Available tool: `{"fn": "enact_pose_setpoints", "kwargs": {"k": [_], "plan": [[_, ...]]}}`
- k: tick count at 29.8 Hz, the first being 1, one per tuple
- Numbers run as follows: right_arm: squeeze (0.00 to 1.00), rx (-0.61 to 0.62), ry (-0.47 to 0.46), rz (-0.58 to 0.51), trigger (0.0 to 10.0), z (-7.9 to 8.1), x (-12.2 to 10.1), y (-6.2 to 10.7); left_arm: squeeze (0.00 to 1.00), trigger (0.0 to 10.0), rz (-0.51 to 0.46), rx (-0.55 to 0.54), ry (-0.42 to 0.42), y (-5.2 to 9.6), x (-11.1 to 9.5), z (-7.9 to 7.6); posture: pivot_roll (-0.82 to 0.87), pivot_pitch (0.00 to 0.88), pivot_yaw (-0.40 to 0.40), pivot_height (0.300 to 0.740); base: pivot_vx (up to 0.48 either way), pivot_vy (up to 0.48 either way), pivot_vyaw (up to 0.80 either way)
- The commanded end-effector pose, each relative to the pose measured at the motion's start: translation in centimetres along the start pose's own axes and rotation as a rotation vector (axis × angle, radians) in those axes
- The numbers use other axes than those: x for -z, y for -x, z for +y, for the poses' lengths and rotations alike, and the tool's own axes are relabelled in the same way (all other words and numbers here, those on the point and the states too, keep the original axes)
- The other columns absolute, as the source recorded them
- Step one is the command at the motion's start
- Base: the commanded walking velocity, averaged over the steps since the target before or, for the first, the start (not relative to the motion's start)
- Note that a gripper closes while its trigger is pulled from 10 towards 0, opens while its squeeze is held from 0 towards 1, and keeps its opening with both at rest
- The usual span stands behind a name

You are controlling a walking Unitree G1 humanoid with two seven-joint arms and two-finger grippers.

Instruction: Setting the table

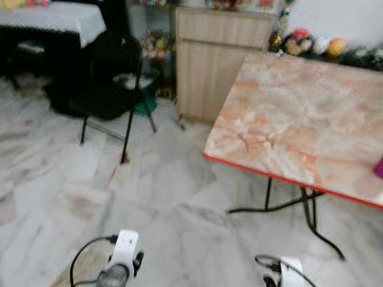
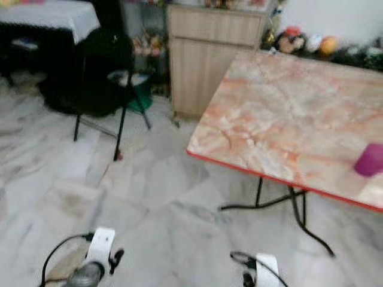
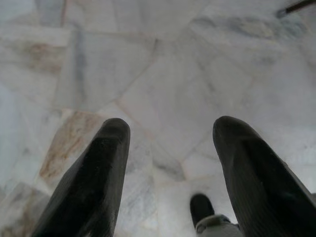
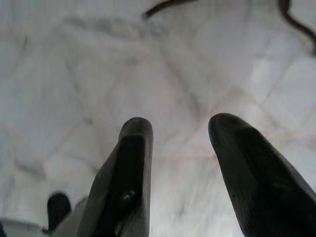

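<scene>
Marble-patterned folding table (image 2: 287,113) stands ahead and to the robot's right, red-edged top on thin black legs. Top is nearly bare. One item on it: a small purple cup (image 2: 369,159) near the front edge at the far right, upright as far as the blur allows. Likely the first piece of the setting, or something waiting to be positioned; cannot tell which.

Both arms hang low at the bottom of the head views, well short of the table. Left gripper (image 3: 170,133) points at the pale marble floor (image 1: 90,197), fingers spread with open floor between them, carrying nothing. Right gripper (image 4: 180,131) the same: fingers apart, empty, floor tiles and a black table foot beyond them. Judgement: arms are parked for walking, not reaching. With nothing in either gripper, the robot is probably in transit, either approaching the table or heading to fetch tableware.

Further out: a black folding chair (image 1: 111,84) stands well apart from the table on the left, a light wooden cabinet (image 1: 218,60) sits against the back wall beside the table's far corner, a white-clothed table (image 1: 54,18) is at the upper left, and soft toys (image 1: 311,43) line a ledge behind the table.
</scene>
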State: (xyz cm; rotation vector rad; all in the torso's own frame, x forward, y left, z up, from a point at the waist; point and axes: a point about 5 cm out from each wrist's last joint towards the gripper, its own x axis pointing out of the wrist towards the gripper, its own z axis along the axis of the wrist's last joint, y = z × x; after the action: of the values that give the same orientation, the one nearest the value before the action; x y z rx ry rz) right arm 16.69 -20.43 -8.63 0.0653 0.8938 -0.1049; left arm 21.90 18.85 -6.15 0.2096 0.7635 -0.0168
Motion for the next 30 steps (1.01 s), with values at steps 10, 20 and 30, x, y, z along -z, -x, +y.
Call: {"fn": "enact_pose_setpoints", "kwargs": {"k": [10,20,30], "plan": [[0.0,0.013,-0.007,-0.018,10.0,-0.42,0.12,0.15,0.0,10.0,0.024,-0.013,0.021,0.04,0.35,0.25,0.0,0.0,-0.004,0.74,0.0,0.0,-0.17],[0.0,0.008,0.005,-0.012,10.0,-0.36,0.04,0.1,0.0,10.0,0.016,-0.011,0.023,-0.11,-0.15,0.3,0.02,0.0,-0.007,0.74,0.0,0.0,0.0],[0.0,0.007,0.009,-0.011,10.0,-0.44,-0.02,0.09,0.0,10.0,0.023,-0.01,0.025,-0.04,0.12,0.12,0.03,0.0,-0.016,0.74,0.0,0.0,-0.04]]}}
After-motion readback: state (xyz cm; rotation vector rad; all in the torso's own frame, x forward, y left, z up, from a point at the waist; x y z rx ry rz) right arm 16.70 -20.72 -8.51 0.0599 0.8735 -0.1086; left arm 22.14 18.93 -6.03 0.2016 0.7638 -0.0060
